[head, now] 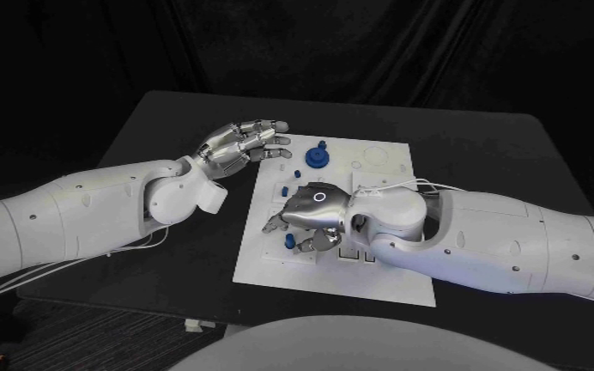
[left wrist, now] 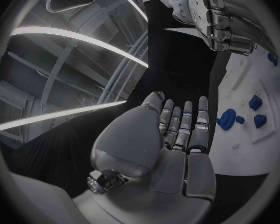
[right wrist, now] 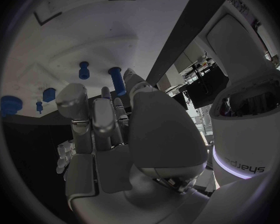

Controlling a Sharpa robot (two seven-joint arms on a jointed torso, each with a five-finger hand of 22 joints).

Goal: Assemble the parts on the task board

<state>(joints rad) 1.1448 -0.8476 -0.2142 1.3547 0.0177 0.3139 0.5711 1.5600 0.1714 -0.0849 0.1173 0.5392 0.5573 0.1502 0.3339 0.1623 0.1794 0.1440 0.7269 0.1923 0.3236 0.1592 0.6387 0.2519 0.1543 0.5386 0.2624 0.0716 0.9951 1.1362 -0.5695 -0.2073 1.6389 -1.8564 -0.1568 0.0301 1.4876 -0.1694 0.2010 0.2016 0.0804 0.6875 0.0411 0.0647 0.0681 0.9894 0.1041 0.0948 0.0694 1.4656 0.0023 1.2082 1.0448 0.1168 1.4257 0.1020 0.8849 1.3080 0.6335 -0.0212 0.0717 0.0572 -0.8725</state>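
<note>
The white task board (head: pixel 372 281) (left wrist: pixel 239 149) lies in the middle of the black table. My right hand (head: pixel 310 210) (right wrist: pixel 109 129) (left wrist: pixel 224 20) hovers over the board's left half with its fingers curled down. A blue peg (right wrist: pixel 117 79) (head: pixel 288 240) stands on the board below the hand. A round blue part with a stub (head: pixel 318 158) (left wrist: pixel 227 118) stands near the far edge. Small blue parts (head: pixel 301 173) (left wrist: pixel 255 102) (right wrist: pixel 84 69) lie between it and the right hand. My left hand (head: pixel 241 142) (left wrist: pixel 177 134) floats over the board's far left corner, fingers stretched out, holding nothing.
Bare black table (head: pixel 173 122) surrounds the board on every side. Outlined recesses (head: pixel 378 158) mark the board's far right part. More blue parts (right wrist: pixel 10 105) sit further off in the right wrist view. A white cable (head: pixel 397 186) runs along my right wrist.
</note>
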